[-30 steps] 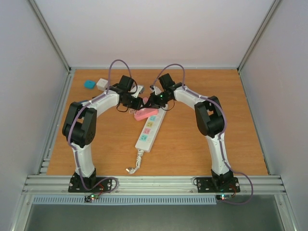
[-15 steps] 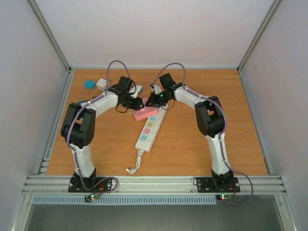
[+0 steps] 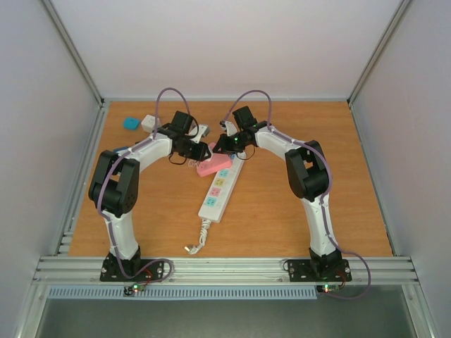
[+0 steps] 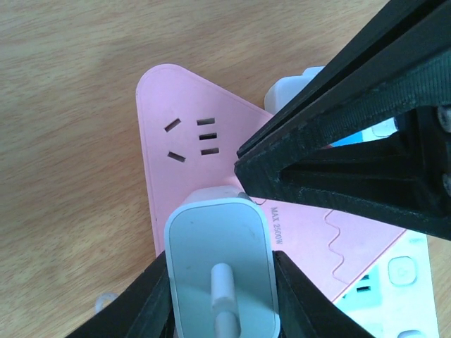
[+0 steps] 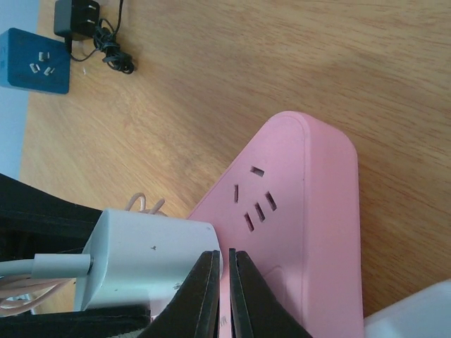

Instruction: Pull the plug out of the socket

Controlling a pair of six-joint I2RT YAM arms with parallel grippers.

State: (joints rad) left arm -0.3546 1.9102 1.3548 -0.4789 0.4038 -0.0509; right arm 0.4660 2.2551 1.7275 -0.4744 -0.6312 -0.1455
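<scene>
As the left gripper (image 4: 222,303) pinches the white plug (image 4: 218,260), lower centre, the closed right gripper (image 5: 224,296) seems to pin the pink socket (image 5: 303,211), ready for a straight pull.

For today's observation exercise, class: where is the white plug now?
In the left wrist view, bottom centre: the white plug sits clamped in the left gripper, seated in the pink socket block.
</scene>
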